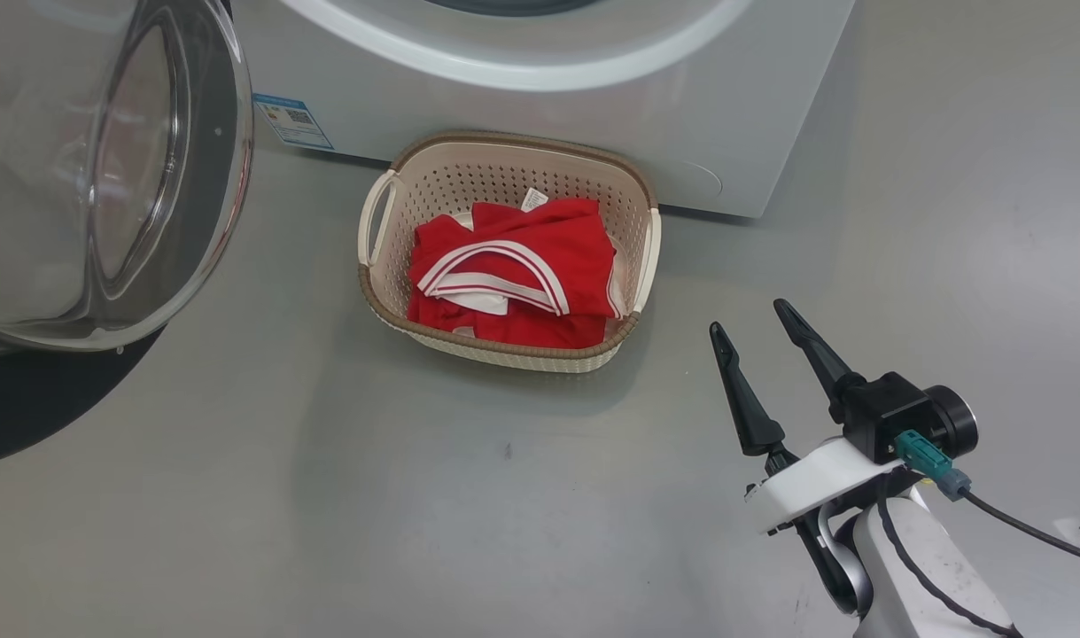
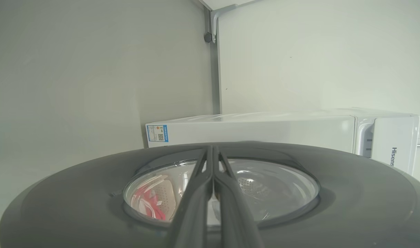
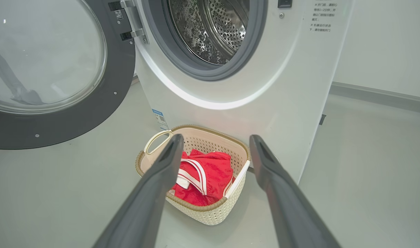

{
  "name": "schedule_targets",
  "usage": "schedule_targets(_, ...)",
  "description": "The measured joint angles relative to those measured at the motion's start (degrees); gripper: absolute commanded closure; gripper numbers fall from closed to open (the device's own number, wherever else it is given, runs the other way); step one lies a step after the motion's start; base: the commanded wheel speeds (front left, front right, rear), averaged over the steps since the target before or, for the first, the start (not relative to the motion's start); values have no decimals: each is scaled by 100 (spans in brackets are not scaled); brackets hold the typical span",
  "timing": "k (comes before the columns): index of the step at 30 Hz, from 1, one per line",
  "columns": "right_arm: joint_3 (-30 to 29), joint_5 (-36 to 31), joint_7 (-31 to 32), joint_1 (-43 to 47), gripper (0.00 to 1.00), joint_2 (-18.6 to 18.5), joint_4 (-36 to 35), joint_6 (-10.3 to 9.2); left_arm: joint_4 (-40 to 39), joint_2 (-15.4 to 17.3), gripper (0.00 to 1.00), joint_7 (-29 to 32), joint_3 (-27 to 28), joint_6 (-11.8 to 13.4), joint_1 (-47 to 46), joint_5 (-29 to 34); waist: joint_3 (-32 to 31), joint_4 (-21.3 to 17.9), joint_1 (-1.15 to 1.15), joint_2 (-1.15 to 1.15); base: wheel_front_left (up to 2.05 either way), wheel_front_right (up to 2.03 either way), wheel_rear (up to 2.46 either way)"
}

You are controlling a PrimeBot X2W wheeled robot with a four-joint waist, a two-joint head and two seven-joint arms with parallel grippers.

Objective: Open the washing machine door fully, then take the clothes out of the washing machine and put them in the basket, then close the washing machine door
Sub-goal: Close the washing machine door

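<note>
The washing machine door (image 1: 26, 408) hangs swung open at the left, its glass bowl facing me. My left gripper (image 2: 212, 151) is shut and empty, its fingers lying over the door's (image 2: 351, 193) black outer face and glass; I cannot tell if they touch. The washing machine (image 3: 282, 86) stands open with a bare steel drum (image 3: 216, 31). On the floor before it sits the basket (image 1: 504, 354), holding the red clothes (image 1: 522, 266) with white trim. My right gripper (image 1: 749, 317) hovers open and empty right of the basket (image 3: 203, 213), pointing at the clothes (image 3: 210, 172).
Grey floor (image 1: 415, 496) spreads around the basket. A pale wall (image 3: 385, 44) with a grey skirting runs to the machine's right. The open door juts out over the floor to the basket's left.
</note>
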Motion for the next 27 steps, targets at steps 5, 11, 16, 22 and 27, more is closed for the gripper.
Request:
schedule_targets(5, -56, 18, 0, 9, 0, 3, -13, 0, -13, -83, 100, 389, -34, -122, 165, -91, -88, 1, 0, 0, 0, 0, 0)
schedule_targets(11, -109, 58, 0, 64, 0, 5, -19, -5, -36, -254, 100, 660, 87, -181, 271, -367, -165, 47, 0, 0, 0, 0, 0)
schedule_targets(16, -121, 60, 0, 70, 0, 8, -40, -7, -115, -376, 100, 887, 104, -223, 392, -416, -218, 96, 0, 0, 0, 0, 0)
schedule_targets(22, -121, 73, 0, 78, 0, 24, -62, -5, -280, -515, 100, 1182, 179, -267, 541, -620, -271, 114, 0, 0, 0, 0, 0)
schedule_targets(27, -138, 118, 0, 157, 0, 26, -62, -1, -465, -716, 100, 1408, 183, -268, 682, -736, -347, 119, 0, 0, 0, 0, 0)
